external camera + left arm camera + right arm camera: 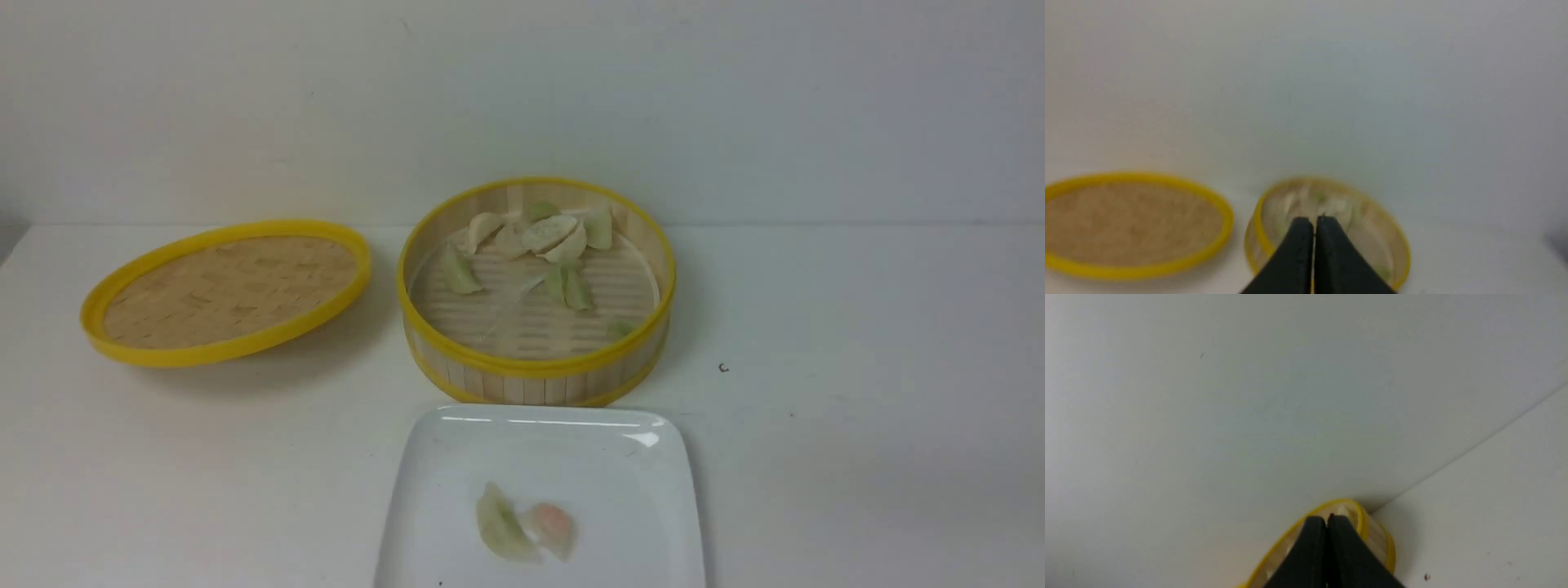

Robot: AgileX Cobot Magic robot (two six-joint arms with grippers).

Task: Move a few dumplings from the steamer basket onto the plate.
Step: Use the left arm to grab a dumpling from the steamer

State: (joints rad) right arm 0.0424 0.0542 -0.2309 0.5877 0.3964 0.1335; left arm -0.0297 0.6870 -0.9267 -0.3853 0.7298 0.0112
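Observation:
The steamer basket [535,371] stands mid-table with several pale green and cream dumplings [549,233] inside, most near its far wall. The white plate [457,441] lies just in front of it, holding a pale green dumpling [500,527] and a pinkish dumpling [553,527] side by side. Neither gripper shows in the front view. In the left wrist view my left gripper [1314,222] is shut and empty, with the basket [1396,241] blurred beyond it. In the right wrist view my right gripper [1327,520] is shut and empty, with the basket rim [1363,522] behind it.
The flat woven lid with a yellow rim [224,290] lies left of the basket, tilted; it also shows in the left wrist view [1131,224]. A white wall stands close behind the basket. A small dark speck [722,368] marks the table to the right.

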